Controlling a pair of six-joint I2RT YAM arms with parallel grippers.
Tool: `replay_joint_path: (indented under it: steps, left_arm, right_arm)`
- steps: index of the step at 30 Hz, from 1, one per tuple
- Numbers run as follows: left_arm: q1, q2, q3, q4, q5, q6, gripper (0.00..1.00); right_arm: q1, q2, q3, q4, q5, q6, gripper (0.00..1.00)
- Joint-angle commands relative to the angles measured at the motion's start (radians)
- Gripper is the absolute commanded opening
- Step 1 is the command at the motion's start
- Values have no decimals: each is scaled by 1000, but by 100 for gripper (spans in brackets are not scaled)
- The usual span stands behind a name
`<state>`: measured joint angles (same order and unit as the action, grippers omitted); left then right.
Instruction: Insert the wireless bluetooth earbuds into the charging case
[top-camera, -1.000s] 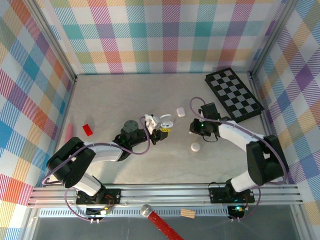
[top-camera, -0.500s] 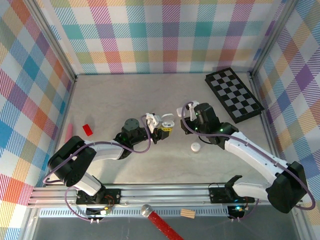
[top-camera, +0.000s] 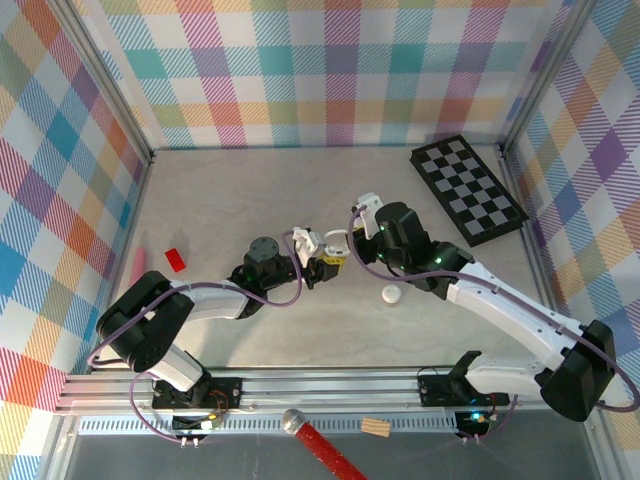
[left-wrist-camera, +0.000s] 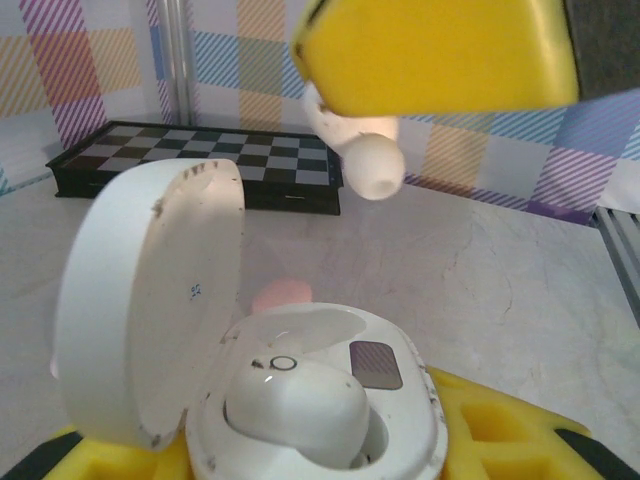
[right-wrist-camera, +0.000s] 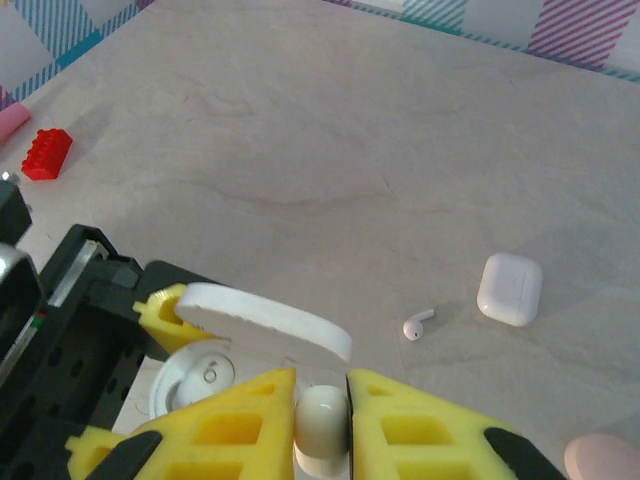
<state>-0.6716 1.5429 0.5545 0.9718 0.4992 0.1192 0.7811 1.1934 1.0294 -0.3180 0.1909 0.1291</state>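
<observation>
The pale marbled tabletop (top-camera: 240, 190) runs back to the checked walls. A black-and-white folding chessboard (top-camera: 468, 190) lies flat at its far right. From where I stand, both arms reach in and meet near the middle.

The left end effector (top-camera: 327, 256) is clamped around the base of a round white plastic charging case (left-wrist-camera: 320, 420). Its yellow pads (left-wrist-camera: 500, 430) show on either side of the case, and the lid (left-wrist-camera: 150, 300) stands swung open. The right end effector (right-wrist-camera: 322, 395) hangs just above the open case. Its yellow fingers (right-wrist-camera: 240, 420) are pressed together on a small white plastic earbud (right-wrist-camera: 322, 425).

In the right wrist view, a closed white rounded-square case (right-wrist-camera: 510, 288) sits on bare tabletop beyond the two end effectors. A pale pebble-shaped case (top-camera: 391, 294) lies on the near side of the right forearm. Well off to the left are a small red toy brick (top-camera: 176, 259) and, just beside it, a pink stick (top-camera: 137, 265).

Now the little ones. The pinched earbud's rounded end pokes down below the fingertips, over the open case but clear of it. A second white earbud (left-wrist-camera: 295, 405) already sits in the case, next to a small grey patch. A third white earbud (right-wrist-camera: 417, 325), with a short stem, lies loose on the tabletop close to the rounded-square case without touching it.
</observation>
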Motion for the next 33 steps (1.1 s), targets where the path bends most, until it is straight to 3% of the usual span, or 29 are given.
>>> replay_joint_path:
  steps: [1,33]
  left_arm:
    - [7,-8,18,44,37,-12,33]
    - [7,-49,51,-33,-5,-38,33]
  right_arm:
    - [12,30,35,-26,9,-27,19]
    - [18,98,33,-41,-40,-36,20]
